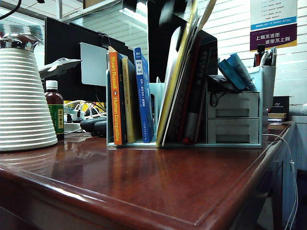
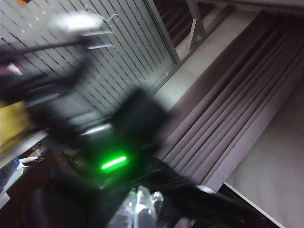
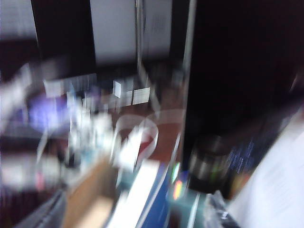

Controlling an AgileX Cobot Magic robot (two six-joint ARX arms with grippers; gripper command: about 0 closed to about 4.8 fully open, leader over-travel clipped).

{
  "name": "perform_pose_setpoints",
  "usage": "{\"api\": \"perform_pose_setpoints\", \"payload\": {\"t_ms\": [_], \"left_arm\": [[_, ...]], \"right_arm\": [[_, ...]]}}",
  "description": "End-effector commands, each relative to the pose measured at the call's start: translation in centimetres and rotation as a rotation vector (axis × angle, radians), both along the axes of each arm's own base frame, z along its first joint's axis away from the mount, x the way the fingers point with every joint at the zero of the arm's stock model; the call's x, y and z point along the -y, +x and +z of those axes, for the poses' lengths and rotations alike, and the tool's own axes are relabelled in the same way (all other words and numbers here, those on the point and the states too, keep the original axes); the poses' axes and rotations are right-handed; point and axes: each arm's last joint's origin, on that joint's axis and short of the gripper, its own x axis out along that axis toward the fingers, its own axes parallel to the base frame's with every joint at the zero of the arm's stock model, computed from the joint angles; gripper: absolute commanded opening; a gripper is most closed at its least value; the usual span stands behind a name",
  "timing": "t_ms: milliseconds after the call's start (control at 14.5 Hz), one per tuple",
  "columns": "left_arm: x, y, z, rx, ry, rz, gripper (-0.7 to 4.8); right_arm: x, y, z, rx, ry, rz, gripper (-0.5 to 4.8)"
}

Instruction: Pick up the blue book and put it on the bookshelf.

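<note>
Blue book (image 1: 143, 96) standing upright in the bookshelf (image 1: 235, 117), left of centre in the exterior view, spine outward with white lettering. Just to its left stand a yellowish book (image 1: 128, 103) and the orange-spined "Human Compatible" book (image 1: 115, 98); to its right, leaning folders and dark volumes (image 1: 189, 81) fill the middle compartments, and two pale drawers (image 1: 232, 117) occupy the rack's right end. Behind the rack stands a black monitor (image 1: 64, 52). At far left sit a ribbed white cone (image 1: 24, 105) and a brown bottle (image 1: 54, 112) on the reddish wooden table (image 1: 144, 187).

Right gripper: a dark blur at the top of the exterior view above the folders; the right wrist view is smeared, but its jaws are open; whether they are moving cannot be told. Left gripper: closed; the left wrist view shows blurred dark shapes and a green light (image 2: 114, 163).
</note>
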Motion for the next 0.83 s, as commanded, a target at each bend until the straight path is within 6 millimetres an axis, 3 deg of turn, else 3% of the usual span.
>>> {"api": "perform_pose_setpoints", "payload": {"t_ms": [69,138,346,484,622,691,830], "left_arm": [[-0.1,-0.1,0.7,0.035,-0.026,0.024,-0.05],[-0.1,0.0,1.6,0.058,-0.033,0.027,-0.06],[0.0,0.4,5.6,0.168,0.071,0.114,-0.06],[-0.4,-0.3,8.2,0.163,0.319,0.363,-0.06],[-1.3,-2.4,9.8,0.187,0.588,0.713,-0.06],[-1.6,-3.4,10.2,0.218,0.613,0.812,-0.06],[-2.7,-5.8,10.6,0.199,0.626,0.959,-0.06]], "right_arm": [[3.2,-3.9,6.8,0.207,0.020,-0.024,0.73],[4.8,-5.9,9.0,0.248,-0.030,-0.034,0.00],[10.4,-12.9,13.4,0.213,-0.100,-0.003,-0.01],[13.8,-17.2,14.4,0.125,-0.093,0.046,-0.01],[15.6,-19.5,13.3,0.025,-0.171,0.077,-0.01],[15.9,-19.9,12.1,0.001,-0.188,0.081,-0.01],[15.8,-20.0,7.6,-0.007,-0.197,0.125,-0.01]]}}
